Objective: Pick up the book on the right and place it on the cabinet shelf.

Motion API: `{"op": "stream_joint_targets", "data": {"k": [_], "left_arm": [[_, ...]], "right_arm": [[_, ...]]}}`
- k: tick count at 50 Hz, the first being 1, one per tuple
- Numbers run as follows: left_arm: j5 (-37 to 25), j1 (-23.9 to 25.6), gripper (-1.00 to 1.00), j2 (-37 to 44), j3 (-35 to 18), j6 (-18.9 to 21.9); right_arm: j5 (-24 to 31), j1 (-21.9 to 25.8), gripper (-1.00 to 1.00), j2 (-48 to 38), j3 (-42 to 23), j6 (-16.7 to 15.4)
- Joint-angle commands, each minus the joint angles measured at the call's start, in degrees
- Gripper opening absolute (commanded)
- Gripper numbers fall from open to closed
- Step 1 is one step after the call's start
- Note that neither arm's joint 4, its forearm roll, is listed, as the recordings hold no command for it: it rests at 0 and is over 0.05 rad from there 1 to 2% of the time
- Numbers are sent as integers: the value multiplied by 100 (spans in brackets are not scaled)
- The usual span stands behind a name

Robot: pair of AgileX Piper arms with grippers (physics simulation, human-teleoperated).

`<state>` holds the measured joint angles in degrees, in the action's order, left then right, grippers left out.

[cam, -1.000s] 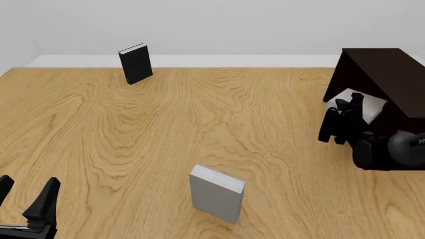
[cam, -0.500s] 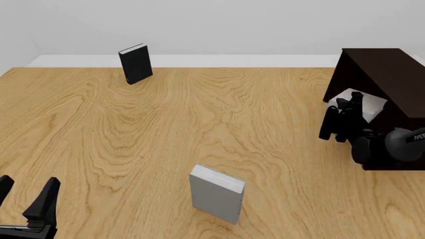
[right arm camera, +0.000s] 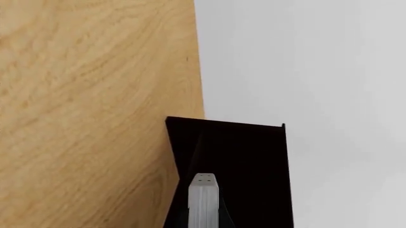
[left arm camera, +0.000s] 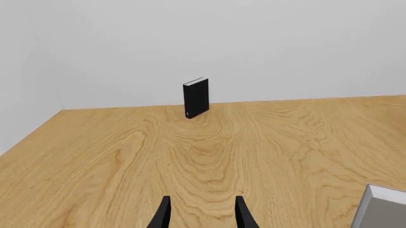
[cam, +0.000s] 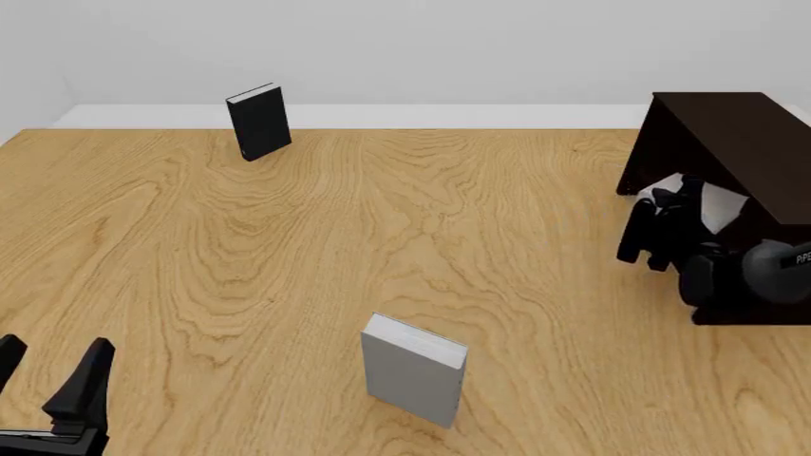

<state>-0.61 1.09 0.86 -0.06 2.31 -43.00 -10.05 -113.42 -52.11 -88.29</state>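
The light-grey book is tilted in the mouth of the dark brown cabinet, partly inside the cabinet shelf. My right gripper is shut on it. In the right wrist view the book's white page edge points into the dark recess, and the fingers themselves barely show. My left gripper stands open at the table's near left corner with nothing between its fingers.
A black book stands upright at the far left near the wall. A broader grey book stands at the near centre and also shows at the edge of the left wrist view. The cabinet sits at the table's right edge.
My right gripper has carried the book a little to the right, deeper into the cabinet's opening, so less of the book shows. The left arm has not moved.
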Motion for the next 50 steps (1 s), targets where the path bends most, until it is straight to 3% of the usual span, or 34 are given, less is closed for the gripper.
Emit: {"op": "stream_joint_targets", "data": {"k": [1,35,36,50], "left_arm": [[15,-2,100,10,-1,-9],[35,1,100,31,0,-38],[42,1,100,40,0,-37],[39,5,100,43,0,-40]], "right_arm": [[75,1,-100,56,-65,224],[579,63,-100,210,-43,569],[602,74,100,208,-47,589],[668,98,100,199,20,658]]}}
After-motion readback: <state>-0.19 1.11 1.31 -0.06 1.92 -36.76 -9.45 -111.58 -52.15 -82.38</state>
